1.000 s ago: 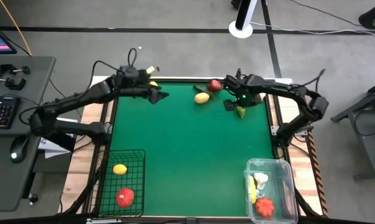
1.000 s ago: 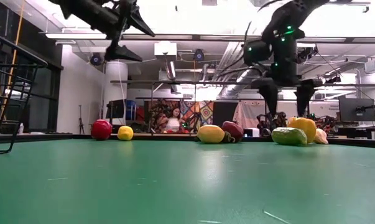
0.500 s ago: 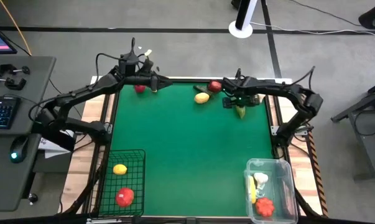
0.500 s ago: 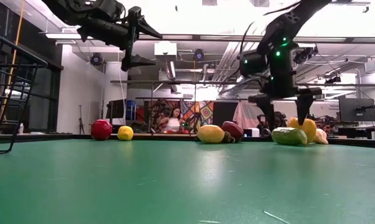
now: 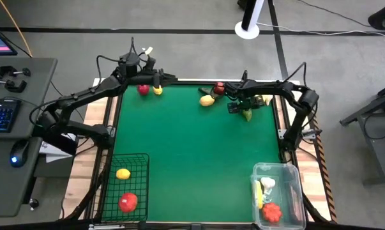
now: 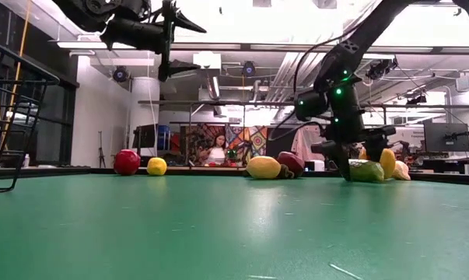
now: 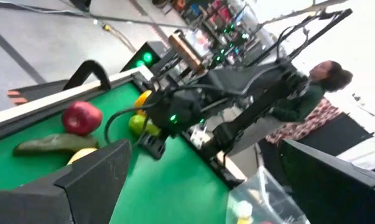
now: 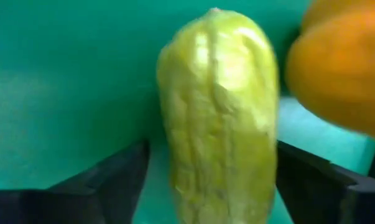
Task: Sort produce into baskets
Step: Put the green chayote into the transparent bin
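My right gripper [image 5: 241, 110] is open, low at the table's far right, with its fingers pointing down. They stand on either side of a pale green ridged vegetable [image 8: 218, 118] that lies on the table [image 6: 366, 171]. An orange-yellow pepper [image 8: 339, 68] lies right beside the vegetable. My left gripper [image 5: 166, 78] is open and empty, high over the far edge [image 6: 197, 48], above a red apple [image 5: 143, 89] and a lemon [image 5: 158, 90]. My right gripper comes at the green vegetable from above, fingers across it about mid-length. A strip of table shows between one finger [image 8: 122, 177] and the vegetable. Whether the other finger [image 8: 311, 177] touches it, I cannot tell. The vegetable lies flat on the table.
A yellow fruit [image 5: 207, 99], a red apple [image 5: 219, 88] and a dark cucumber [image 7: 53, 144] lie at the far middle. The black wire basket [image 5: 141, 191] at the near left holds a yellow and a red piece. The clear plastic basket [image 5: 291, 185] at the near right holds several pieces.
My right gripper has gone down, and its fingers now stand around the green vegetable. My left gripper has moved toward the table's far edge and tipped up to nearly level, uncovering the red apple and the lemon.
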Controlling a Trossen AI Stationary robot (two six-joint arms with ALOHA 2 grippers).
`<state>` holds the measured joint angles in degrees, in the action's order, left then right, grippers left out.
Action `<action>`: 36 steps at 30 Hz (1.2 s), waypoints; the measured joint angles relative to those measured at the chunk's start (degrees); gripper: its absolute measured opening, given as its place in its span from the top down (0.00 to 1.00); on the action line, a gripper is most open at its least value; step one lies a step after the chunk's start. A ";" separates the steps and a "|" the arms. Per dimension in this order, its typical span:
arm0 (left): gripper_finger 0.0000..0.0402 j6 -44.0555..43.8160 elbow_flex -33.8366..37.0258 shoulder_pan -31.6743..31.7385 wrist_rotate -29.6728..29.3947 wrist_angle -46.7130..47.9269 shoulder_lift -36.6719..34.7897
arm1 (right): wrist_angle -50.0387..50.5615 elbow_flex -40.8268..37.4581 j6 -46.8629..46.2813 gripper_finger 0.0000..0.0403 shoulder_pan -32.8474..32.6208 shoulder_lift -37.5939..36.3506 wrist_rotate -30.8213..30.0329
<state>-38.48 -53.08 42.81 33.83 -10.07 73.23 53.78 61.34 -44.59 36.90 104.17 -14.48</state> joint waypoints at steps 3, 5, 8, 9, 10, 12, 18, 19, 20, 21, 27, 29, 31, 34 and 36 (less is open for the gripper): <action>0.03 -1.90 0.00 -0.95 -0.76 -1.83 0.00 | -0.37 -0.03 2.88 0.39 -0.21 -0.31 0.56; 0.03 -2.84 0.00 -2.03 -1.65 -2.76 0.00 | 0.70 -0.32 4.89 0.50 -1.26 -1.72 0.01; 0.03 -3.06 0.00 -3.58 -3.23 -3.92 0.00 | 2.88 -0.51 7.34 0.62 -3.52 -6.24 -0.06; 0.03 -3.06 0.00 -4.12 -3.64 -4.08 0.00 | 3.48 -0.37 7.83 0.62 -4.59 -8.46 -0.06; 0.03 -3.02 0.00 -4.59 -4.12 -4.03 0.00 | 4.53 -0.34 8.62 0.62 -5.85 -10.79 0.01; 0.03 -3.02 0.00 -5.50 -5.22 -4.02 0.00 | 6.32 -0.46 9.65 0.62 -9.13 -16.43 1.23; 0.03 -3.00 0.00 -7.07 -6.59 -4.00 0.00 | 6.26 -0.39 4.19 0.61 -23.39 -37.60 10.26; 0.03 -3.01 0.00 -7.25 -6.78 -4.00 0.00 | 6.20 -0.38 1.47 0.59 -26.30 -40.86 12.73; 0.03 -3.04 0.00 -7.41 -7.05 -4.00 0.00 | 6.00 -0.36 -1.55 0.58 -29.55 -43.88 14.86; 0.03 -3.04 0.00 -7.46 -7.20 -4.00 0.00 | 5.66 -0.32 -5.25 0.57 -32.86 -46.64 16.68; 0.03 -2.95 0.00 -7.68 -8.79 -3.95 0.00 | 4.20 -0.32 -31.97 0.56 -55.77 -54.09 19.59; 0.03 -2.93 0.00 -7.68 -9.05 -3.95 0.00 | 4.20 -0.32 -39.85 0.56 -62.72 -53.67 20.61; 0.03 -2.93 0.00 -7.61 -9.12 -3.93 0.00 | 4.17 -0.32 -47.02 0.56 -68.80 -52.22 22.57; 0.03 -2.91 0.00 -7.61 -9.12 -3.91 0.00 | 4.16 -0.32 -56.24 0.56 -76.51 -49.33 24.87; 0.03 -2.89 0.00 -7.61 -9.12 -3.91 0.00 | 3.95 -0.32 -61.69 0.56 -80.53 -47.28 25.31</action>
<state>-41.36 -53.08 35.20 24.70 -13.98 73.23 57.73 61.01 -106.27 -43.63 56.90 10.83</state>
